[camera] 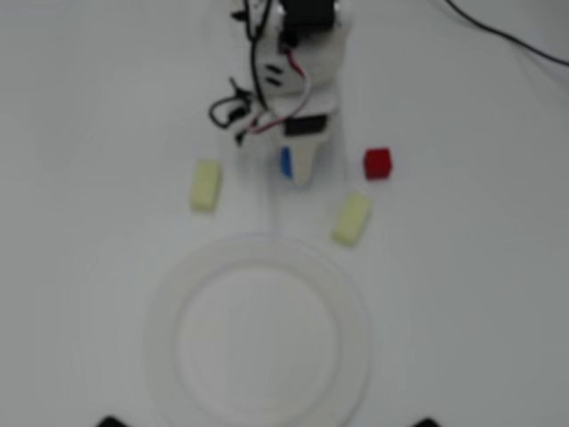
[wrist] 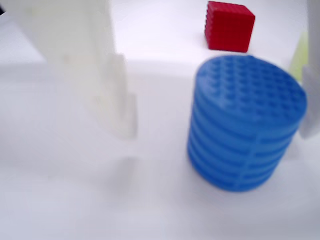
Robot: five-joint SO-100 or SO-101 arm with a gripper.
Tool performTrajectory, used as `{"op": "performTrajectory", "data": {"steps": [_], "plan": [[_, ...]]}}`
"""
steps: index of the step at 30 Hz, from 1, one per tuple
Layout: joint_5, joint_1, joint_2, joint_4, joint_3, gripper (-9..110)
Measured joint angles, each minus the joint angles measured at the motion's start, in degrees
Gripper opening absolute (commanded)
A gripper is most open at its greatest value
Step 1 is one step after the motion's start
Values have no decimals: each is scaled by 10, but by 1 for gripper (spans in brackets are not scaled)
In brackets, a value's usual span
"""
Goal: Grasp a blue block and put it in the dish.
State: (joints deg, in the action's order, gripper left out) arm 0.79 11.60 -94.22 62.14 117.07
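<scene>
Between my tool's (wrist: 215,125) fingers sits the block (wrist: 245,125), standing upright on the white counter (wrist: 65,200). My tool is wide: in the wrist view the left finger (wrist: 107,95) stands clear of the block with bare counter between them, while the right finger (wrist: 311,107) looks to be just beside or touching its far side at the frame edge; I cannot tell which. Nothing is held yet.

From overhead my tool (camera: 293,169) points down toward the dish (camera: 267,258), and the block (camera: 286,163) shows only as a blue sliver at its left side. Ahead of my tool lies the dish, near but apart from the block. A red cube (camera: 378,163) sits to the right of my tool in that view, and two pale yellow blocks lie one to each side, left (camera: 205,185) and right (camera: 352,219), both clear of the fingers.

As I judge it, the step in hand is the closing. The block is off-centre in the gap, so I would shut slowly and let the left finger sweep in until both sides bear on the round wall, low enough to catch its ribbed flank. A round block may roll or twist out if pinched off its middle, so I would square the grip first, then lift straight up before carrying it forward over the rim
</scene>
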Motion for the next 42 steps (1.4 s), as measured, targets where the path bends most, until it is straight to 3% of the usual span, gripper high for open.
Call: {"op": "performTrajectory", "data": {"steps": [3, 11, 16, 26, 42], "plan": [[0, -2, 18, -4, -10, 1], [1, 2, 16, -3, -16, 0], [-30, -18, -78, -15, -16, 0], [-138, -66, -209, -235, 4, 0], [-121, -55, 154, -275, -264, 0]]}}
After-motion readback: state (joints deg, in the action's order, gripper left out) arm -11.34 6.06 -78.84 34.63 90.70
